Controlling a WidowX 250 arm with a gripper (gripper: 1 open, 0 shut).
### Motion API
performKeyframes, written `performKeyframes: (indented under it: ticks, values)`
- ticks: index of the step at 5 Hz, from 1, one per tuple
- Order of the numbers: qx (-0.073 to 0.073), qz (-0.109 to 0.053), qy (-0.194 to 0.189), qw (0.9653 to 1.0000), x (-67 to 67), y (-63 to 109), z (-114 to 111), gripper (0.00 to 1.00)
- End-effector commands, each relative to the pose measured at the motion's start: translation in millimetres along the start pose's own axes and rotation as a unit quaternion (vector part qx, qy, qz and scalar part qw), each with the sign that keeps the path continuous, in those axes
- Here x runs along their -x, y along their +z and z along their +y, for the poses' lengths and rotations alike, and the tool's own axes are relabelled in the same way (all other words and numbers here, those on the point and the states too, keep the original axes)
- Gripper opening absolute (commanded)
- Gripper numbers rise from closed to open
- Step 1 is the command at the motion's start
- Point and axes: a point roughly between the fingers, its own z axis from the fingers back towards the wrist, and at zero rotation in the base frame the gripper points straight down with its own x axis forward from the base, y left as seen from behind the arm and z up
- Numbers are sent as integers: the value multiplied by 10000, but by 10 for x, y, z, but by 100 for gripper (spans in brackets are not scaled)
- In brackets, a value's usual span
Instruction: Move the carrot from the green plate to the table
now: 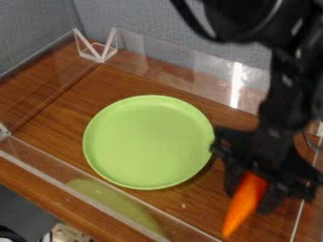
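The orange carrot (244, 202) hangs tilted at the lower right, past the rim of the green plate (146, 142), over the front right part of the reddish-brown table (76, 90). My gripper (259, 181) points down and is shut on the carrot's upper end, its black fingers on either side of it. The plate lies bare in the middle of the table. The arm fills the upper right of the view. I cannot tell whether the carrot's tip touches the wood.
Clear acrylic walls (51, 184) edge the table at the front, left and back. A small white wire stand (96, 43) sits in the far left corner. The arm hides the far right part of the tabletop.
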Motion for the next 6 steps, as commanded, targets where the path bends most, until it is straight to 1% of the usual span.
performKeyframes:
  ticks: [1,2,3,4,5,6]
  values:
    - [91,-208,-168,9996,43,14,-66,0]
    - [42,-327,-401,9987,35,-37,27,0]
    - [-9,-423,-340,9985,-26,-85,213,0]
    - [-12,-565,-353,9978,-118,-151,273,0]
    - [-9,-676,-724,9951,-210,-242,115,0]
    - [-24,-754,-1090,9912,-301,-318,-46,100]
